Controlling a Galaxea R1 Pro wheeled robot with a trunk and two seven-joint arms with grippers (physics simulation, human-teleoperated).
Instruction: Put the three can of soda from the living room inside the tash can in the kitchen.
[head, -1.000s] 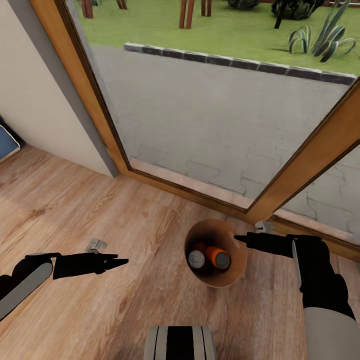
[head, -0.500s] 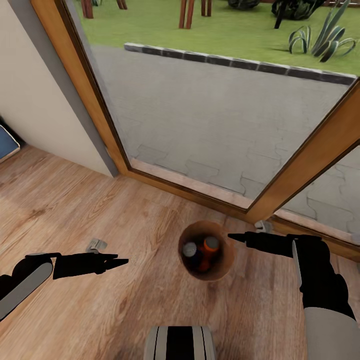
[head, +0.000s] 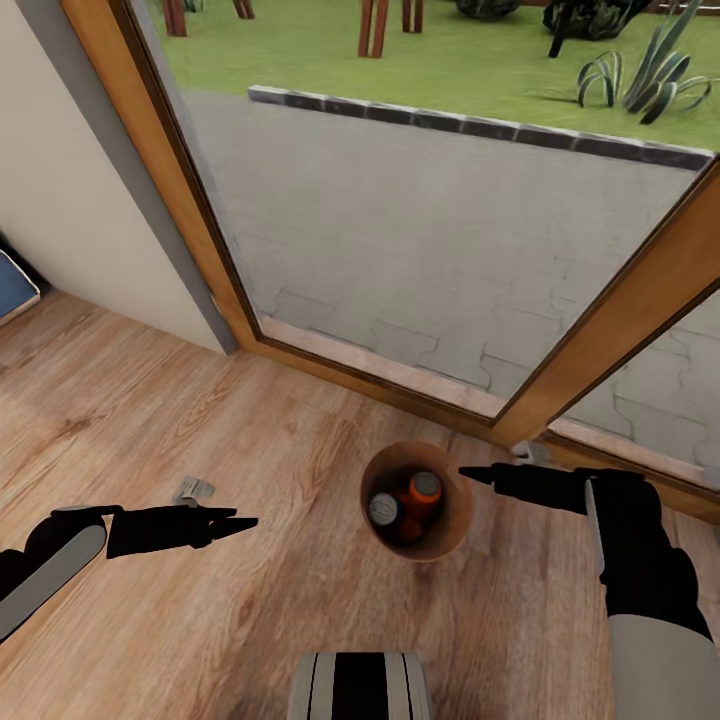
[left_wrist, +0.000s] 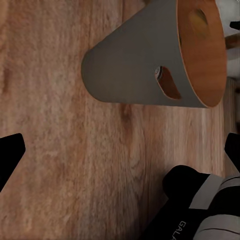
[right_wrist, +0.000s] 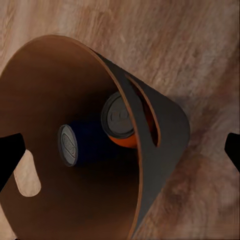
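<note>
Down on the light wood plank floor (head: 250, 450), the tash can (head: 447, 527) stood between the two arms, just in front of the wood-framed glass door (head: 640, 300). It was a round bin with a copper-brown inner wall, tapering to a narrower base; through the left wrist view its outer wall (left_wrist: 130, 65) looked smooth and grey, with a slot-shaped handle opening cut near the rim. Inside it, two grey metal can tops showed: one on an orange can (head: 424, 490) and one on a darker can (head: 384, 510) beside it. The right wrist view gave the same pair, the orange can (right_wrist: 120, 125) and the dark one (right_wrist: 67, 145), deep in the shadowed interior; a third can could not be made out.

The right gripper (head: 470, 476) hovered at the bin's rim, its fingers spread wide open, gripping nothing. The left gripper (head: 245, 522) hung well apart from the bin, fingers likewise spread wide open and empty. A small grey metal fitting (head: 192, 490) was part of its wrist.
</note>
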